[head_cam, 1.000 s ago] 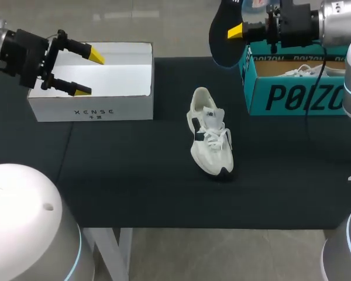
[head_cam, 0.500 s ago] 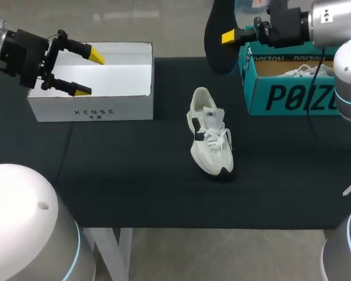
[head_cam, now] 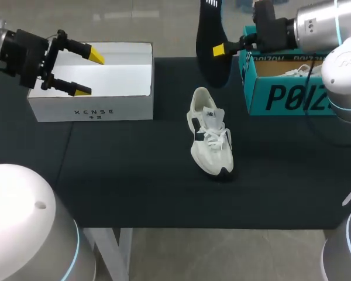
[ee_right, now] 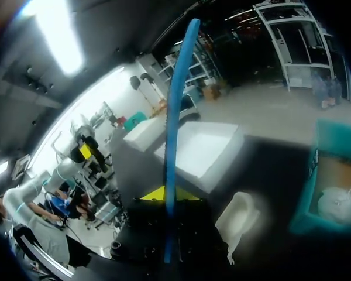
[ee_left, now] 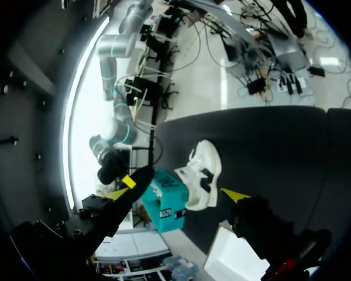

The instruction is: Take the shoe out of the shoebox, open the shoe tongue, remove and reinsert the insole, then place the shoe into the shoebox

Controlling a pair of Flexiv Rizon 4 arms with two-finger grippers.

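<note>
Standing upright on its sole near the middle of the dark worktop [head_cam: 134, 175], the white lace-up sneaker [head_cam: 210, 140] points its toe toward the near edge and lies outside both boxes. Its tongue stands up above the laces.

Just beyond its heel, on the far side, the black insole with a blue edge [head_cam: 206, 35] hangs in the air on end, well above the worktop. The right hand [head_cam: 220, 50] is clenched on the insole's lower half. From the right wrist camera the insole shows edge-on as a thin blue strip rising between the yellow tips.

Right of the insole, at the far right, sits the open teal cardboard shoebox [head_cam: 292, 96] with a second white shoe [head_cam: 301, 71] inside.

At the far left stands the open white cardboard box [head_cam: 93, 108]. The left hand [head_cam: 89, 73] hovers over its left end, fingers spread wide and grasping nothing.
</note>
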